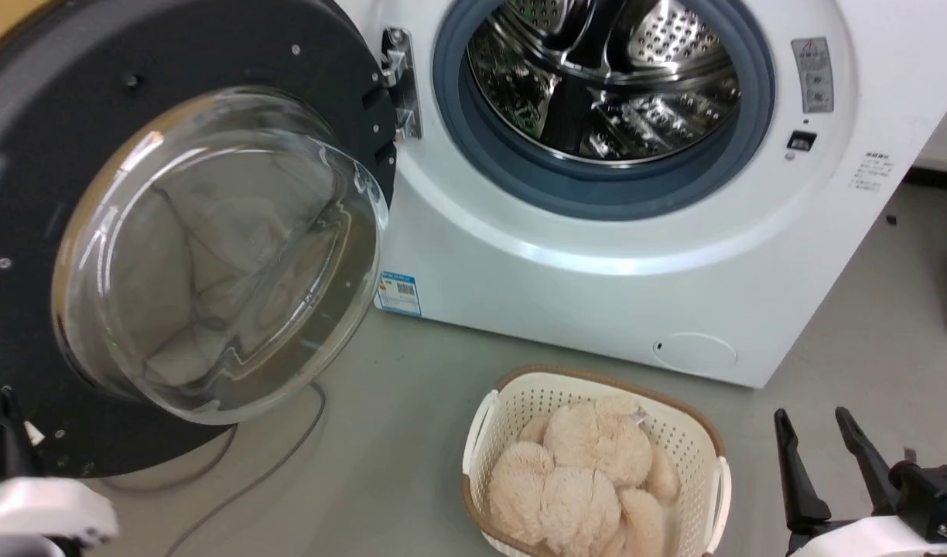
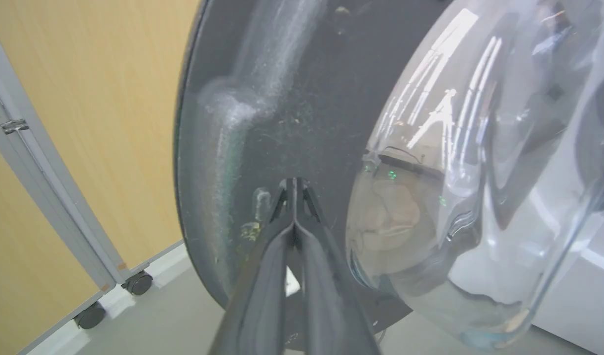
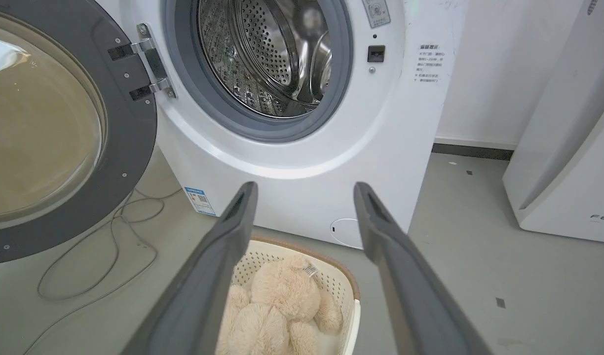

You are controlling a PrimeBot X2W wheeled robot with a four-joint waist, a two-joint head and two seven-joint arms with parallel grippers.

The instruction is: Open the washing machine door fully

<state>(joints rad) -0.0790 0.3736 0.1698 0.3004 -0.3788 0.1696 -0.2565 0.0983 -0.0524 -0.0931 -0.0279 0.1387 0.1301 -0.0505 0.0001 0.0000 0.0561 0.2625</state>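
Showing the head view: the washing machine door stands wide open to the left of the washing machine, hung on a metal hinge, with its glass bowl bulging toward the camera. The steel drum lies exposed inside a grey gasket. On the floor before the machine sits a basket holding a plush toy. A cable trails under the door. The right gripper is at the lower right, its fingers spread apart and empty, clear of the door and near the basket.

Left wrist view: the left gripper has its fingers closed together with nothing between them. Their tips lie at the door's dark inner face beside the glass bowl; whether they touch it cannot be told. A wood-coloured partition on casters stands beyond the door's edge.

Right wrist view: the right gripper's fingers are wide apart and empty above the basket, pointing at the machine's lower front. The door is at the left, and a white appliance at the right.
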